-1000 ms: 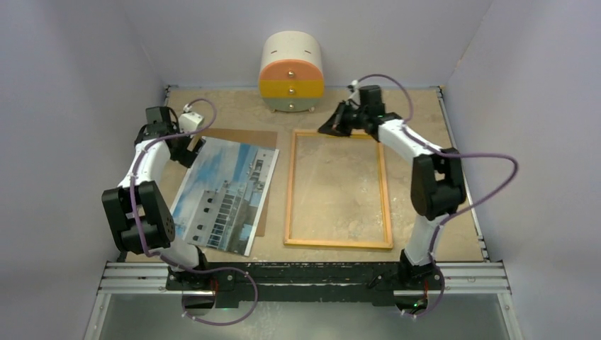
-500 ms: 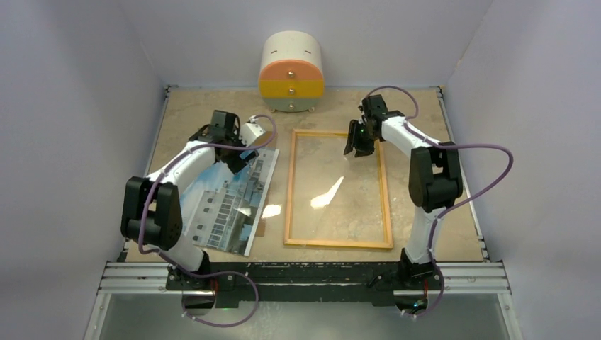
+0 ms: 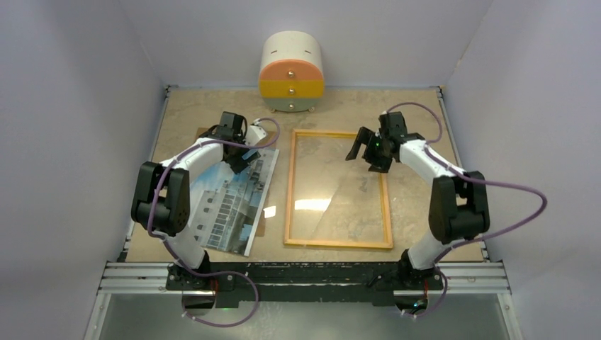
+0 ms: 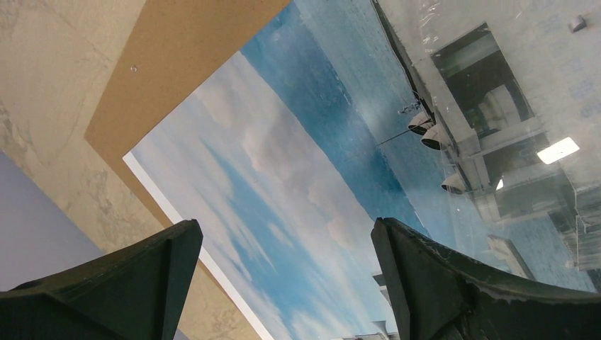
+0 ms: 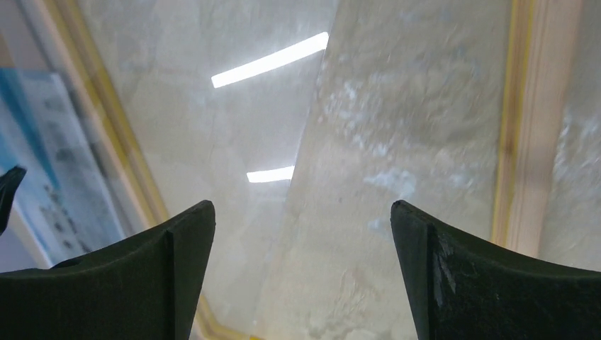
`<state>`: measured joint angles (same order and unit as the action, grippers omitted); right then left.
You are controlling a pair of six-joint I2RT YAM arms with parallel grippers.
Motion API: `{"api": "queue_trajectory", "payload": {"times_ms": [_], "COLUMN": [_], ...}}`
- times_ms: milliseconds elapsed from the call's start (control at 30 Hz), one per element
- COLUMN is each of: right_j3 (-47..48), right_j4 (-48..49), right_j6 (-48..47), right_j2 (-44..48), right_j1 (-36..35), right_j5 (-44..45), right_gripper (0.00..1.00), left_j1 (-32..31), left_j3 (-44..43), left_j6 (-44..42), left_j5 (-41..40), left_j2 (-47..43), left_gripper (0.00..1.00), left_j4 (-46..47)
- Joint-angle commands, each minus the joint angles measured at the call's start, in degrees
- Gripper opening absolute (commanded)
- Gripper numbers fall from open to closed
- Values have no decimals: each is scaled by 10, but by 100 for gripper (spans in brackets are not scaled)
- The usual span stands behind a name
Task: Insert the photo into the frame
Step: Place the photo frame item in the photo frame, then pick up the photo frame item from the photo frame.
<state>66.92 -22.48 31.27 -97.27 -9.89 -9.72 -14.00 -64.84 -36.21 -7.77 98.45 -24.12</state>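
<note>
Right gripper point(image 3: 366, 150): jaws together a second ago at the far rail of the frame point(image 3: 339, 244); now spread wide above its far-right part, empty.
Left gripper point(image 3: 243, 154): jaws apart, empty; it has moved in over the far edge of the photo point(image 3: 225, 202).
Photo: face up, left side of the worktop point(image 3: 212, 106), outside the frame.
Meaning: clear sheet released; moving it off looks next.

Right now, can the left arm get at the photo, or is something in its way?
No, a clear sheet is in its way. The left gripper hovers open above the far end of the photo; it lies on the brown board, partly under the sheet.
</note>
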Motion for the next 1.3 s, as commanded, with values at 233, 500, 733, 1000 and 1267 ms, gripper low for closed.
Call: {"api": "queue_trajectory", "payload": {"times_ms": [233,500,733,1000,1267], "right_j3": [-264,-338,-400,-477,-497], "right_j4": [210,385,539,778,1085], "right_j6": [194,285,379,478,552], "right_j2": [152,123,95,74,-34], "right_j1": [-38,-122,-156,-189,-200], "right_j5": [-165,-144,-91,-24,-21], "right_gripper": [90,88,80,66,36], "left_j1": [1,0,-3,-8,-12], "left_j3": [-2,14,31,34,41], "left_j6": [10,9,2,-2,-13], "left_j5": [2,8,9,18,24], "left_j2": [11,4,21,38,44], "left_gripper": [100,100,100,100,100], "left_j4": [26,24,34,36,32]}}
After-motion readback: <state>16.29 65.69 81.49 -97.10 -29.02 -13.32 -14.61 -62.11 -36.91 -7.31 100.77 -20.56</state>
